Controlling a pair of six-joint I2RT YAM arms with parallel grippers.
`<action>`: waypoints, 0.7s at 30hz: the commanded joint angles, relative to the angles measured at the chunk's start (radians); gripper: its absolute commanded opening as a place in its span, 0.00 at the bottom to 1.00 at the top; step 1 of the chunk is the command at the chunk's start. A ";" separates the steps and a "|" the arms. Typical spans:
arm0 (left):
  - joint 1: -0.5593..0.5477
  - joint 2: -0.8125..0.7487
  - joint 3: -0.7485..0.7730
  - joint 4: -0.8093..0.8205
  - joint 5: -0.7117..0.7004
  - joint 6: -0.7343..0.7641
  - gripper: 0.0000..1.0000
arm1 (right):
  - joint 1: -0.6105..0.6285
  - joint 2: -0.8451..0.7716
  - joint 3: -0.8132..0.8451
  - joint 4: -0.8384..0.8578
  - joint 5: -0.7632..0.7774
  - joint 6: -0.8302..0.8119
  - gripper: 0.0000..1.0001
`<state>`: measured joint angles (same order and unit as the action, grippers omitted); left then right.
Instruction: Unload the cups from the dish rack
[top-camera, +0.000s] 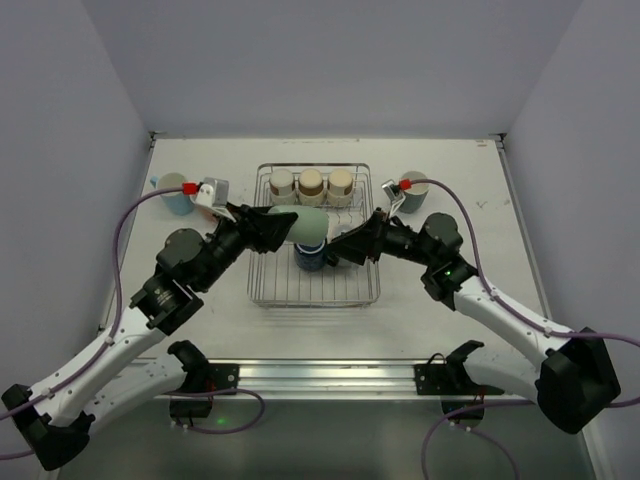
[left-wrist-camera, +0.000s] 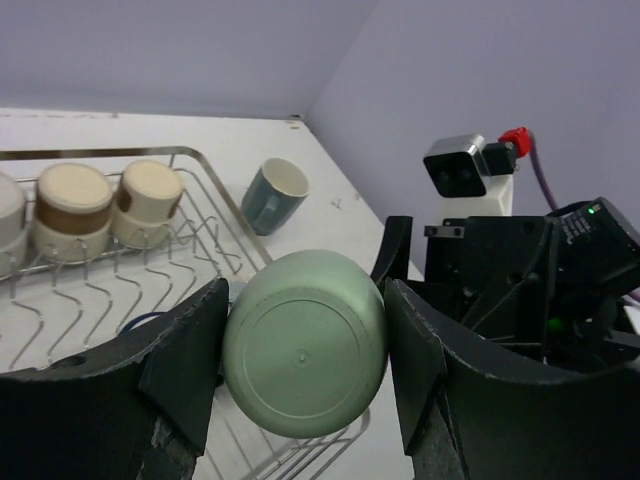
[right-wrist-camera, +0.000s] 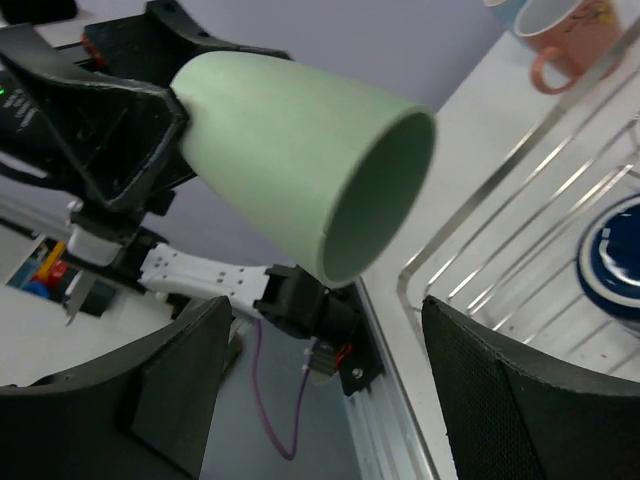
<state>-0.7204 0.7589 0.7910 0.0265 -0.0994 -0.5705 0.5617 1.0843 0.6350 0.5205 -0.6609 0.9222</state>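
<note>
Holding sage green cup sideways in left gripper, jaws clamped on its base end, raised over middle of dish rack. Mouth facing right gripper, just beside it, jaws apart on nothing, above navy cup in rack. Three cream cups along rack's far edge. On table: light blue cup off far-left corner, grey-blue cup off far-right.
</note>
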 joint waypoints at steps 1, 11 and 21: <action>0.003 0.005 -0.035 0.191 0.136 -0.106 0.05 | 0.032 0.025 0.031 0.229 -0.091 0.078 0.79; 0.004 0.043 -0.122 0.368 0.230 -0.190 0.10 | 0.073 0.084 0.035 0.412 -0.033 0.170 0.49; 0.003 -0.006 0.019 -0.078 0.050 0.041 1.00 | 0.069 -0.017 0.234 -0.260 0.260 -0.188 0.00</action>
<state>-0.7162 0.7860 0.7170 0.1425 0.0429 -0.6613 0.6380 1.1118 0.7319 0.6292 -0.5915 0.9455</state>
